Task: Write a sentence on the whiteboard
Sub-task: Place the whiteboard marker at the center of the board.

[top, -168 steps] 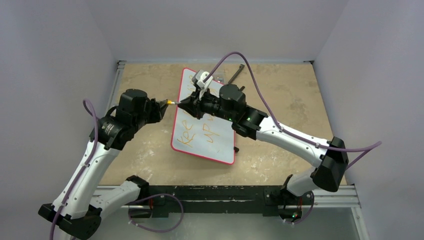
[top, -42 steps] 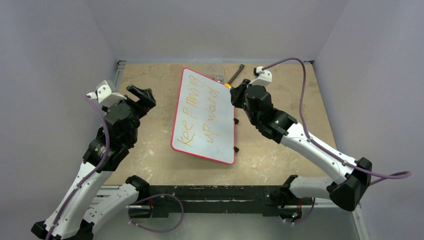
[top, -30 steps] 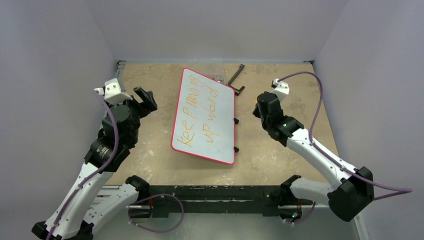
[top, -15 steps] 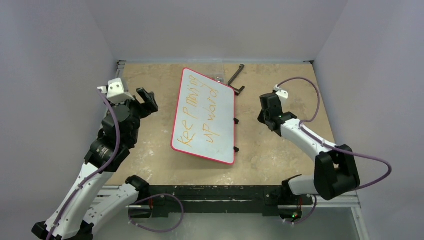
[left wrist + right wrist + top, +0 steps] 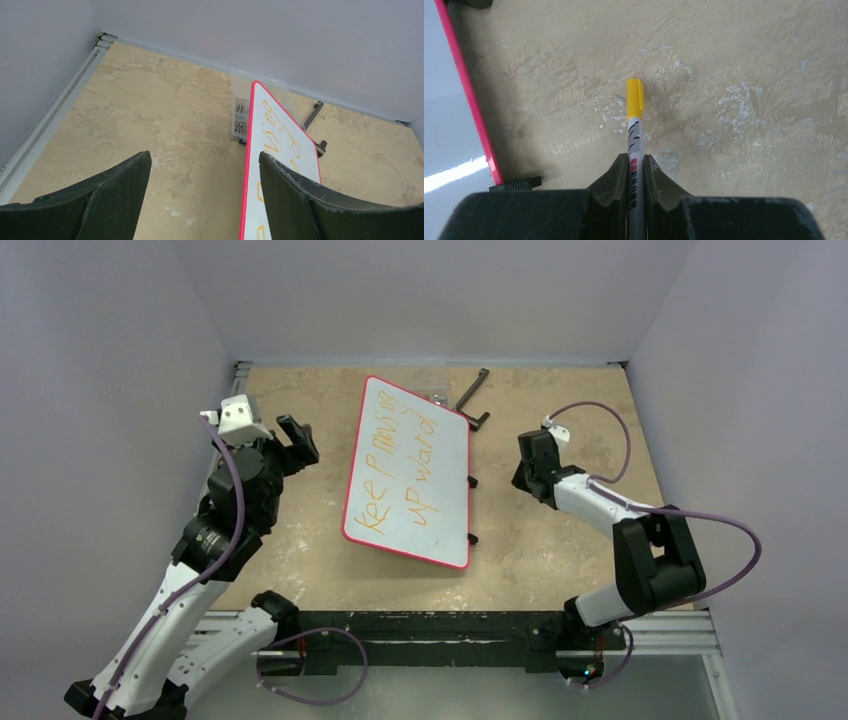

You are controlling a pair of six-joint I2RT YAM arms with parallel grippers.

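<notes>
The whiteboard, pale with a thin red frame, lies slanted in the middle of the table. Its orange sentence runs in two lines. My left gripper hovers open to the left of the board with nothing between its fingers; in the left wrist view the whiteboard and part of the sentence show past the right finger. My right gripper is shut on a white marker with a yellow cap, pointing at bare table just right of the whiteboard's frame. In the top view the right gripper sits low.
A black bent bar and a small clear plastic box lie at the board's far end. Small black feet stick out from the board's right edge, one close to my right gripper. Grey walls enclose the table.
The right arm has carried the marker from beside the left gripper to the table right of the board and lowered, its elbow folding in. The left gripper has opened, turned and moved back to the left.
</notes>
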